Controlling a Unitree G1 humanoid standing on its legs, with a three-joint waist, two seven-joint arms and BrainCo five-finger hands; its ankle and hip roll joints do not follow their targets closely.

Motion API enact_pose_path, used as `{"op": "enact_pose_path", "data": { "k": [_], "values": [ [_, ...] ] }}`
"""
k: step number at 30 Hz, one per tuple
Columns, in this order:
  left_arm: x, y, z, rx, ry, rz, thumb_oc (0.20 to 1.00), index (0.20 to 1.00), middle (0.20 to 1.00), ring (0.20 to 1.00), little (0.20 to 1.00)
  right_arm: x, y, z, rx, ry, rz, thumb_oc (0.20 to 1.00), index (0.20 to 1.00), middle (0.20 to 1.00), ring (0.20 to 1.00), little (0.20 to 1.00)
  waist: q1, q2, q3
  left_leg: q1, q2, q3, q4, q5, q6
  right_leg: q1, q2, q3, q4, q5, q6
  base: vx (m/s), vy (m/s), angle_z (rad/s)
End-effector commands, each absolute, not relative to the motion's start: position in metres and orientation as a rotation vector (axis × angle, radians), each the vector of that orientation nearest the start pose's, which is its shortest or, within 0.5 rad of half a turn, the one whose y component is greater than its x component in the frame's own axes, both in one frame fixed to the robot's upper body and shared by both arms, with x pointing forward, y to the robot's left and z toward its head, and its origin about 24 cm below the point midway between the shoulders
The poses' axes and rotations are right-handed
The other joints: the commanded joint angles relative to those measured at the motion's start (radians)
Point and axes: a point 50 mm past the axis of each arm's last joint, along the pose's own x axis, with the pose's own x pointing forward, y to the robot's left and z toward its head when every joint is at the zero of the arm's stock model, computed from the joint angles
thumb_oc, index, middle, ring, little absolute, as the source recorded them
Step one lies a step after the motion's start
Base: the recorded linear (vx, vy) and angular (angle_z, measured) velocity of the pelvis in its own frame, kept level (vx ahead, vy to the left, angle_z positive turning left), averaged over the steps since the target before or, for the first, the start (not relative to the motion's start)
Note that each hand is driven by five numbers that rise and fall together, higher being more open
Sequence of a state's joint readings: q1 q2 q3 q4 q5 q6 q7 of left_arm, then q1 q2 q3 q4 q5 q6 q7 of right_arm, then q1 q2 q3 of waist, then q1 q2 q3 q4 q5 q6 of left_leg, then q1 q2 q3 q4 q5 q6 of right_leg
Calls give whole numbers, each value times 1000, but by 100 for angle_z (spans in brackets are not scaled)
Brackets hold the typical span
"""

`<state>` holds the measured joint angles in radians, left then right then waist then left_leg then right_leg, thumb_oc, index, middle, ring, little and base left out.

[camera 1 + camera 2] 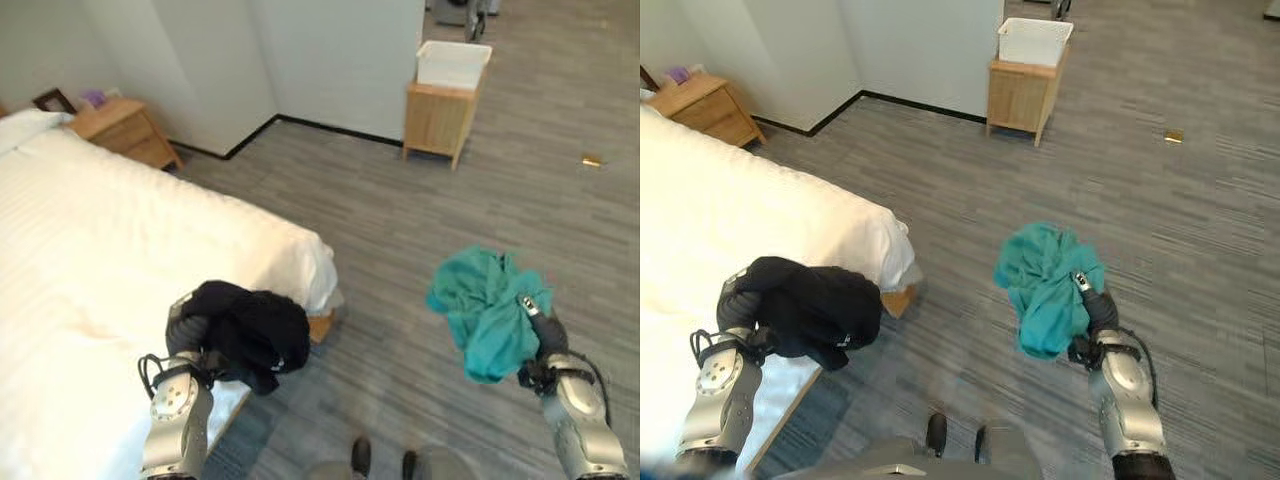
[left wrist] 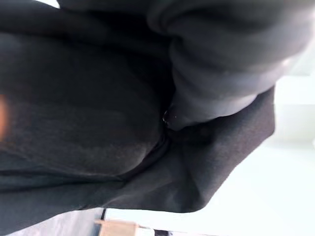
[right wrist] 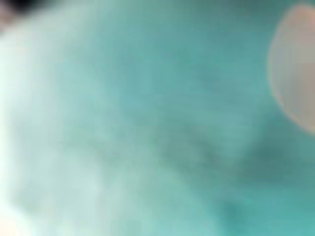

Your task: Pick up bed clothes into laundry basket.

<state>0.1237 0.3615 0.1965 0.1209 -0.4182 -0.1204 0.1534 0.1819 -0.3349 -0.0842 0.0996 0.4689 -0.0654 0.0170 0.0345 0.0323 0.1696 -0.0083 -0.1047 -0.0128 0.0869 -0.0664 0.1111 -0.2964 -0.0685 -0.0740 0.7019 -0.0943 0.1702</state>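
Here, each hand is lifted off the bed with a bunched garment in it.

The left hand (image 1: 188, 335) has its fingers curled round a crumpled black cloth garment (image 1: 250, 333), held over the foot corner of the white-sheeted bed (image 1: 120, 250), at its near edge. The right hand (image 1: 540, 335) grips a bunched teal cloth garment (image 1: 485, 305) above the grey plank floor (image 1: 450, 220), well apart from the bed. A white plastic laundry basket (image 1: 452, 62) sits on top of a small wooden cabinet (image 1: 437, 120) against the far wall, well away from both hands. A wooden nightstand (image 1: 125, 130) stands beside the bed's head end.
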Motion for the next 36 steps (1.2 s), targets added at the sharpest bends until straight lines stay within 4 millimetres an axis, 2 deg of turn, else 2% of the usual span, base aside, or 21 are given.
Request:
{"op": "enact_pose_path", "data": {
  "k": [1,4,8,11,13,15,16,17,19,22,23,25,26,27,28,31,32,33,34,35,36],
  "values": [
    [217,308,71,63,-141,462,200,200,200,200,200,204,-263,19,83,87,-185,200,200,200,200,200,-54,-37,-17,149,55,-80,-141,8,-62,-61,5,-18,-304,180,-25,313,-22,3],
    [219,306,69,40,-135,454,200,200,200,200,200,202,-268,20,83,81,-213,200,200,200,200,200,-78,-43,-23,184,56,-107,-157,-18,-71,-71,13,-19,-451,190,-38,340,-73,18],
    [226,299,70,42,-142,418,200,200,200,200,200,207,-267,24,68,66,-212,200,200,200,200,200,-103,-33,-28,268,99,-121,-164,-89,-106,-85,-21,-87,-707,270,-12,497,-128,15],
    [225,294,69,30,-145,394,200,200,200,200,200,210,-265,26,57,63,-186,200,200,200,200,200,-108,-34,-60,325,112,-114,-129,-107,-131,-63,-44,-173,-695,300,-14,604,-149,-10],
    [226,289,63,-2,-130,393,200,200,200,200,200,214,-262,23,51,79,-160,200,200,200,200,200,-114,-2,-85,298,149,-69,95,-4,-186,-11,-1,-225,-643,268,-66,660,-178,-15],
    [227,287,62,-55,-134,400,200,200,200,200,200,215,-264,28,55,64,-157,200,200,200,200,200,-111,-7,-84,189,150,-43,413,188,-247,52,12,-226,-630,224,-107,429,-180,-16],
    [227,287,62,-55,-135,400,200,200,200,200,200,216,-264,28,56,63,-157,200,200,200,200,200,-115,-12,-85,181,144,-47,417,191,-247,49,5,-227,-631,227,-108,395,-244,19],
    [228,287,63,-73,-139,392,200,200,200,200,200,215,-268,31,73,47,-171,200,200,200,200,200,-110,-29,-76,118,151,-11,572,264,-274,92,10,-222,-641,202,-138,342,-245,6],
    [232,284,69,-38,-154,370,200,200,200,200,200,214,-277,31,75,44,-225,200,200,200,200,200,-71,-68,-33,-25,153,35,758,226,-245,189,20,-184,-677,160,-169,618,-345,-25],
    [236,280,72,-74,-172,352,200,200,200,200,200,212,-284,33,66,41,-264,200,200,200,200,200,-24,-83,-12,-185,178,92,704,174,-210,293,30,-140,-722,122,-169,600,-139,-40],
    [235,279,66,-86,-149,346,200,200,200,200,200,211,-286,35,85,21,-289,200,200,200,200,200,8,-76,-13,-272,215,116,507,166,-201,355,33,-123,-741,99,-146,571,26,-39],
    [234,279,60,-88,-123,350,200,200,200,200,200,211,-287,35,71,23,-293,200,200,200,200,200,32,-68,-22,-282,197,115,287,193,-186,390,32,-94,-752,70,-133,824,103,-46],
    [230,278,51,-98,-90,350,200,200,200,200,200,213,-283,35,52,22,-273,200,200,200,200,200,73,-47,-38,-296,159,42,49,231,-178,448,57,-55,-766,38,-124,703,112,-23],
    [230,278,51,-98,-88,350,200,200,200,200,200,213,-284,35,51,24,-273,200,200,200,200,200,72,-50,-37,-281,154,42,26,240,-178,453,53,-57,-768,35,-123,971,80,-57],
    [226,278,46,-95,-68,359,200,200,200,200,200,216,-280,36,27,22,-243,200,200,200,200,200,87,-39,-55,-305,131,17,-131,279,-196,517,64,-25,-773,-2,-119,901,26,-99],
    [219,285,42,-67,-45,384,200,200,200,200,200,223,-272,37,-13,38,-187,200,200,200,200,200,107,-46,-84,-299,127,79,-118,328,-198,581,56,25,-759,-36,-119,755,59,-67],
    [213,289,41,-59,-41,402,200,200,200,200,200,228,-263,38,-21,34,-139,200,200,200,200,200,138,-59,-110,-286,111,55,-89,319,-169,595,30,38,-702,-30,-105,529,125,-32],
    [213,289,40,-53,-32,399,200,200,200,200,200,229,-260,36,-21,40,-134,200,200,200,200,200,143,-66,-117,-273,101,67,-82,299,-147,580,14,37,-636,-17,-87,685,178,-61],
    [212,288,38,-42,-19,399,200,200,200,200,200,230,-255,32,-6,49,-126,200,200,200,200,200,147,-86,-119,-254,76,73,-68,277,-119,543,-18,33,-501,57,-56,594,255,-89],
    [215,289,41,-42,-28,409,200,200,200,200,200,232,-246,32,30,38,-114,200,200,200,200,200,145,-78,-107,-205,68,100,-49,217,-74,413,-66,0,-157,272,10,441,212,-87],
    [215,289,41,-42,-29,409,200,200,200,200,200,233,-246,32,30,37,-113,200,200,200,200,200,148,-75,-110,-210,73,102,-48,219,-74,407,-62,4,-155,276,10,589,325,-43]
  ]
}}
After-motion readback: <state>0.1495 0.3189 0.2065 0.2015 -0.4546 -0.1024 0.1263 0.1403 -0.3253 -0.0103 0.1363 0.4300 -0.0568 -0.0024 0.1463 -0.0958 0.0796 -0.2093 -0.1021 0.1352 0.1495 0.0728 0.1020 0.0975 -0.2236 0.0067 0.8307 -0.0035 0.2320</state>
